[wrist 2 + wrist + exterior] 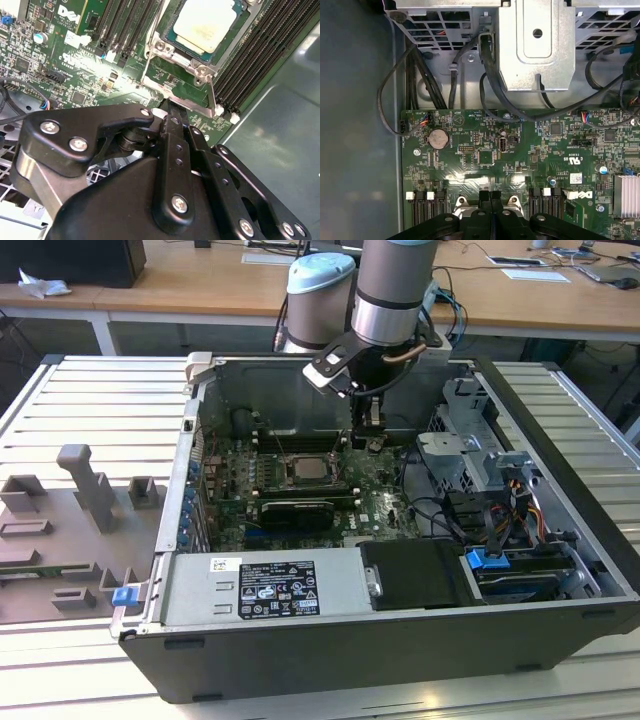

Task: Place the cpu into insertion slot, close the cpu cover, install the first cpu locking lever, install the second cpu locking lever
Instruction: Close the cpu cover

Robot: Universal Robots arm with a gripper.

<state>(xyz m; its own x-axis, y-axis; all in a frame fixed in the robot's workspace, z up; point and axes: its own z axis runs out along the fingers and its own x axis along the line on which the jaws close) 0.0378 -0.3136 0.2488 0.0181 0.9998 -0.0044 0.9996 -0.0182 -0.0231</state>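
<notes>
The pale cpu [205, 22] lies flat in the insertion slot [305, 472] on the green board. The silvery cpu cover [187, 59] stands raised at the socket's side. The thin locking levers stand up, unlatched, at the socket. My gripper [167, 107] is shut, its black fingertips pressed together at the middle of the raised cover's outer edge. In the exterior view the gripper [371, 435] hangs low over the board, just to the exterior view's right of the socket. Nothing shows between the fingers [485, 196].
Long black memory slots [250, 55] flank the socket. A black expansion card [297, 512] lies in front of it, then the power supply [270, 585]. The drive cage [470, 455] and loose cables [430, 510] crowd the exterior view's right. Grey fixtures [80, 490] stand outside the case.
</notes>
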